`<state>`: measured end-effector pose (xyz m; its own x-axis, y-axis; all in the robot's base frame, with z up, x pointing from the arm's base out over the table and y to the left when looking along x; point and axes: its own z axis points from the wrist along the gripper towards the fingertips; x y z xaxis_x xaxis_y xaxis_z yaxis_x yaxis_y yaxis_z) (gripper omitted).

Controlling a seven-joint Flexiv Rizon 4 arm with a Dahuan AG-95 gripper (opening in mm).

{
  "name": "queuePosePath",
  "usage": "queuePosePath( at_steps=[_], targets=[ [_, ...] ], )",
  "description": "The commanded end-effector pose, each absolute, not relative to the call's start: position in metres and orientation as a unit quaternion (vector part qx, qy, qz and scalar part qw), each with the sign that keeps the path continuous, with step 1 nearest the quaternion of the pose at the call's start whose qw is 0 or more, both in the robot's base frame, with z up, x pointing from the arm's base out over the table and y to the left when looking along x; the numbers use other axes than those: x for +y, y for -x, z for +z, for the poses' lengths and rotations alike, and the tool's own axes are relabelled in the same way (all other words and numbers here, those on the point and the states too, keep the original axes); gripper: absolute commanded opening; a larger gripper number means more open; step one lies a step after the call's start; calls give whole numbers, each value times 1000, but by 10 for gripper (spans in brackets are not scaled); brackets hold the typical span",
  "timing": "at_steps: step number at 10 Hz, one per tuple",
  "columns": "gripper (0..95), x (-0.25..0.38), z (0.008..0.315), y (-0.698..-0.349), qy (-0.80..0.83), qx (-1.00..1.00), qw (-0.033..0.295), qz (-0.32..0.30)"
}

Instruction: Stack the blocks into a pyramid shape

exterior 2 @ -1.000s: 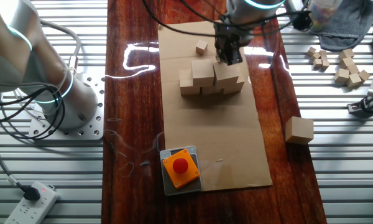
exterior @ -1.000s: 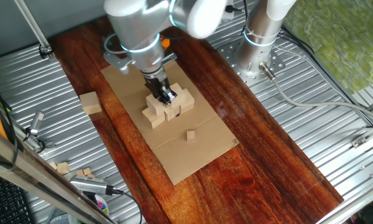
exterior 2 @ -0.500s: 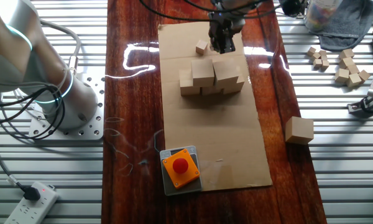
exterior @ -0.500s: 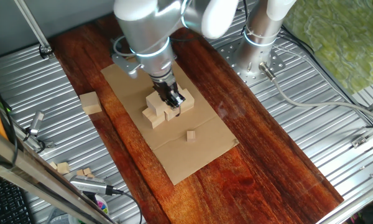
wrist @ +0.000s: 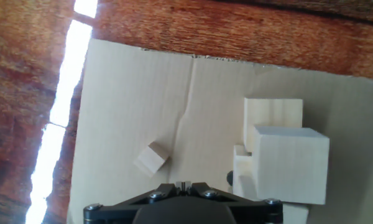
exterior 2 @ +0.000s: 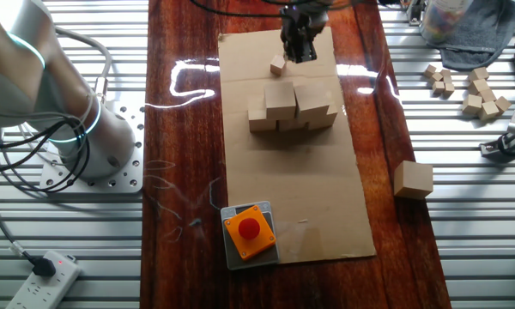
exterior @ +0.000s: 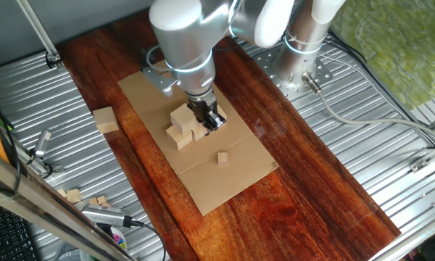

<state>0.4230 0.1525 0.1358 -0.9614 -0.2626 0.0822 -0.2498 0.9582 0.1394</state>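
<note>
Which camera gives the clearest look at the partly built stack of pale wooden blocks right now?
The other fixed view: the stack of pale wooden blocks stands unobstructed there, two cubes sitting on a lower row. In the one fixed view the gripper and arm cover part of the stack. The hand view crops the stack at the frame edge.
</note>
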Motion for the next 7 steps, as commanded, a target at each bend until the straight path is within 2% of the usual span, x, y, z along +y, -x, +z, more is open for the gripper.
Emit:
queuePosePath(
  at_steps=[1, 3, 7],
  targets=[
    [0, 154, 136, -421, -134, -988, 50, -52],
    [0, 156, 136, -422, -202, -977, 61, 16],
    [0, 155, 135, -422, -200, -977, 63, 24]
  ],
)
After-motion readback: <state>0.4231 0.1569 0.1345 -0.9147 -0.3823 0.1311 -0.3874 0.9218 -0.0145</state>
